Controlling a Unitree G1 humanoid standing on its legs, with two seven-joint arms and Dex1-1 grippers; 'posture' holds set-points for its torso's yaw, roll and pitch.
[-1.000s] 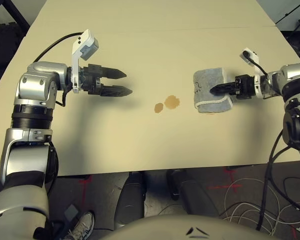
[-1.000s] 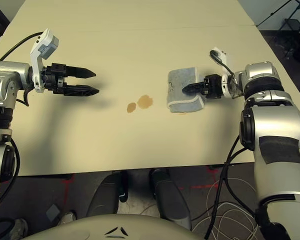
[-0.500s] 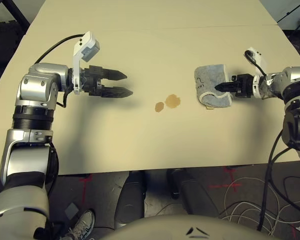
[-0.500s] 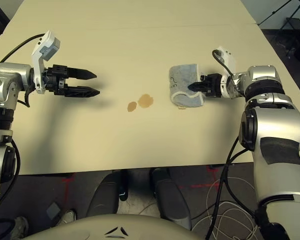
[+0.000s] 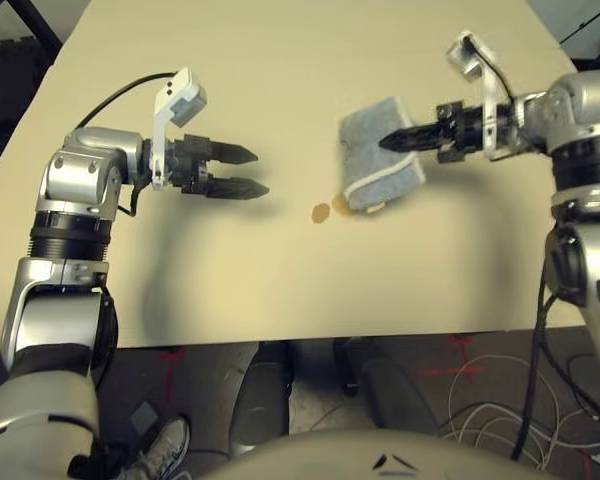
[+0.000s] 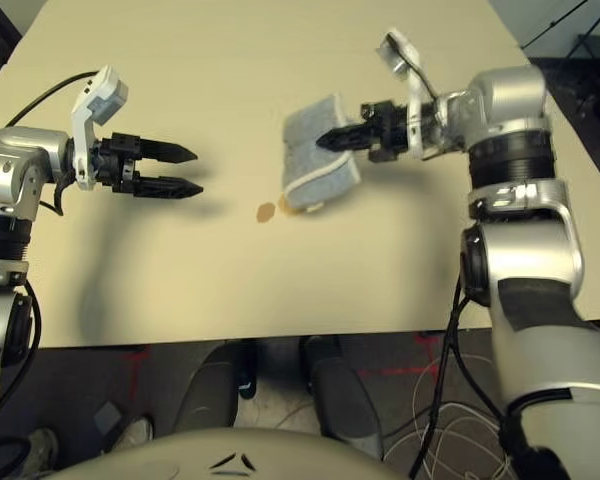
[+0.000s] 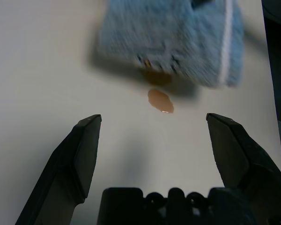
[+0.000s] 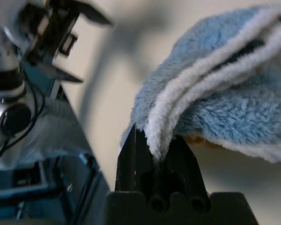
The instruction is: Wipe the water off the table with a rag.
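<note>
My right gripper [image 5: 385, 143] is shut on one edge of the grey-blue rag [image 5: 378, 155], which hangs tilted just above the table [image 5: 280, 280] near its middle. In the right wrist view the white-edged rag [image 8: 215, 93] is pinched between the fingers. The water shows as a small brown spot [image 5: 320, 212] lying bare to the left of the rag. The bigger spot [image 7: 157, 77] is mostly covered by the rag's lower edge. My left gripper [image 5: 252, 172] is open and empty, hovering to the left of the spots and pointing at them.
The table's front edge [image 5: 280, 342] runs below both arms. Cables [image 5: 490, 400] lie on the floor at the right, and a shoe [image 5: 165, 450] shows at the bottom left. Bare tabletop stretches between the left gripper and the spots.
My right gripper closed on the rag, lifted it and carried it left until it hangs over the bigger spot. The left arm stays where it was.
</note>
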